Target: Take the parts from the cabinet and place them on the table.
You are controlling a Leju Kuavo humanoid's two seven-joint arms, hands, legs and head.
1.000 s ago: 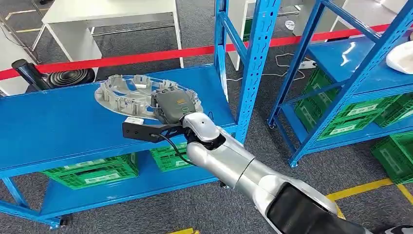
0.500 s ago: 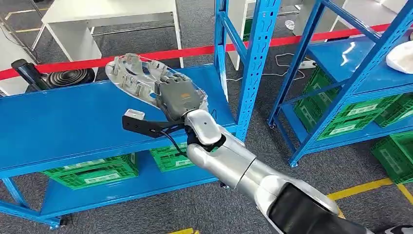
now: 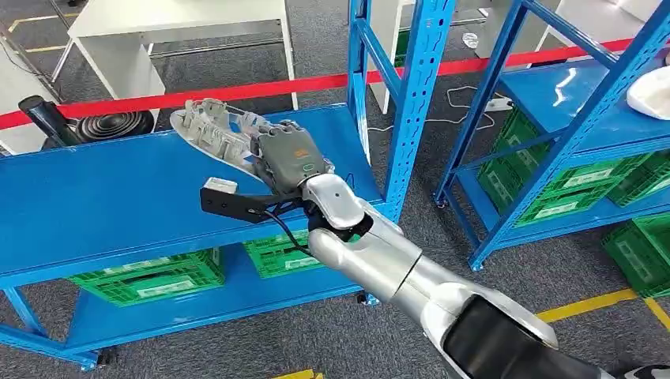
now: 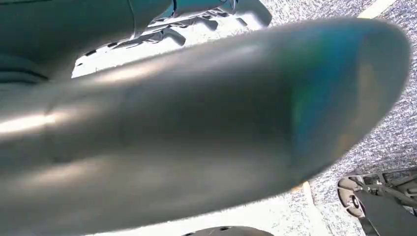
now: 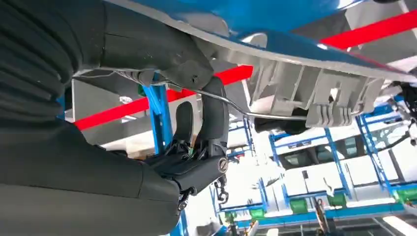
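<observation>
1. Shelving dominates the head view: a blue steel cabinet (image 3: 111, 197) with a broad top shelf and a perforated upright post, and a second blue rack (image 3: 569, 103) to its right, well apart across grey carpet.
2. Green crates (image 3: 150, 278) sit on the cabinet's lower shelf, with more green crates (image 3: 569, 185) on the second rack's lower level.
3. Red barrier tape (image 3: 237, 91) runs across the scene behind the cabinet, in front of a white table (image 3: 178, 24) farther back.
4. Reaching in from the lower right, the silver right arm (image 3: 379, 264) stretches over the front edge of the top shelf, a black camera bracket (image 3: 237, 204) jutting from its wrist.
5. At the arm's end, the right hand (image 3: 288, 158) grips the part (image 3: 213, 126), its dark fingers closed over the near end of the piece.
6. The part is a pale grey, oval moulded plastic piece with a raised rim, ribs and small clips around its inside; it is tilted, its far end raised off the blue shelf towards the back edge.
7. From the right wrist view, the part (image 5: 305, 93) shows a ribbed, clip-lined face, with a thin wire loop running along it, and the thick grey thumb (image 5: 152, 51) pressed against it.
8. In the left wrist view, a blurred grey form takes up most of the frame above speckled floor; whether the left hand is spread or closed cannot be told.
9. On the second rack's top shelf, at the frame's right edge, lies a white object (image 3: 652, 93).
</observation>
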